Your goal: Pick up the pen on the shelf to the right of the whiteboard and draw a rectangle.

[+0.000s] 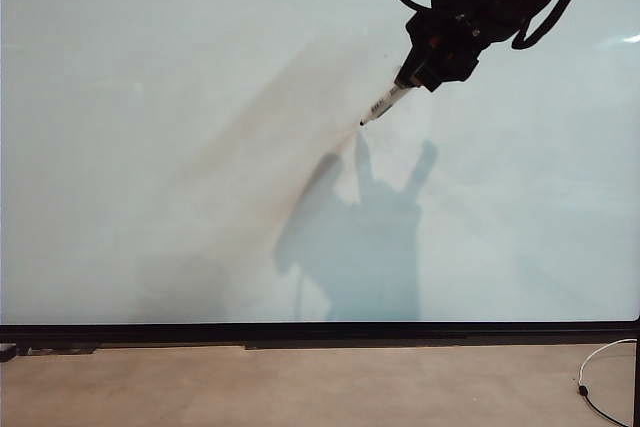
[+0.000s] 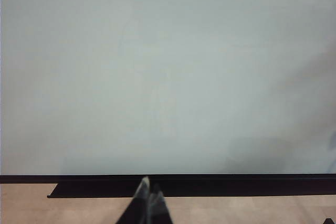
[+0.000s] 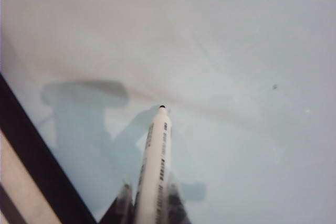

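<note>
Nearest the exterior camera runs a bare tan floor strip (image 1: 300, 387), with a thin white cable (image 1: 600, 387) looping at its right end. Behind it stands the whiteboard (image 1: 150, 147), its thin black lower frame edge (image 1: 300, 332) spanning the full width.

The left gripper (image 2: 149, 195) sits low, in front of the lower frame edge – its fingertips (image 2: 143, 188) are pressed together with nothing between them.

The right gripper (image 1: 415, 75) reaches in from the board's upper right corner area, its dark fingers (image 3: 122, 203) closed tight round the barrel of the pen (image 1: 385, 104). The white marker slants down and to the left from the jaws, black tip (image 3: 162, 107) towards the glossy surface, right of centre in the upper half. Whether the tip touches the board cannot be told. The arm's shadow (image 1: 360, 237) falls on the board just below – no drawn line shows on it.
</note>
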Controlling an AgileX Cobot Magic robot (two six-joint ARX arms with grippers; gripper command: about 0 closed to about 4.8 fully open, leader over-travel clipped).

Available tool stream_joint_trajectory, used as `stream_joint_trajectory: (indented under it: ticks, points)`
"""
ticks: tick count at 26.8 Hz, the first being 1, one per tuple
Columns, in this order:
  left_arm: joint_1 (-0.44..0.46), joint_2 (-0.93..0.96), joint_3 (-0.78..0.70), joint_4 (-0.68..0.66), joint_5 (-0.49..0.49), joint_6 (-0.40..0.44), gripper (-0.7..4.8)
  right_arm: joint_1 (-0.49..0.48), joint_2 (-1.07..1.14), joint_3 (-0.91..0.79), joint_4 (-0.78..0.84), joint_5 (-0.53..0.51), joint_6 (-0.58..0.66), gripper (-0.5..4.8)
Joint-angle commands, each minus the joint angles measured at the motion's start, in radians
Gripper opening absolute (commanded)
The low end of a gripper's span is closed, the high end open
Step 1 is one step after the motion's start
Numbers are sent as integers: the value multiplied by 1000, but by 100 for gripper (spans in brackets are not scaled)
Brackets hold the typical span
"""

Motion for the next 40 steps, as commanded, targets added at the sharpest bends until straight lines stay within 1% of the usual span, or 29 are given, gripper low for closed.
stream_joint_trajectory:
  ticks: [1,12,17,23,40]
  points:
    - [0,0,3,6,0,4,-5,0,-6,5,-9,1,0,-4]
    - [0,0,3,6,0,4,-5,-7,25,9,19,-6,5,-4]
    - [0,0,3,6,0,4,-4,-28,25,9,33,-44,12,-4]
    - [0,0,3,6,0,4,-4,-41,25,9,37,-55,16,-4]
    - [0,0,3,6,0,4,-4,-43,25,11,78,-54,15,-4]
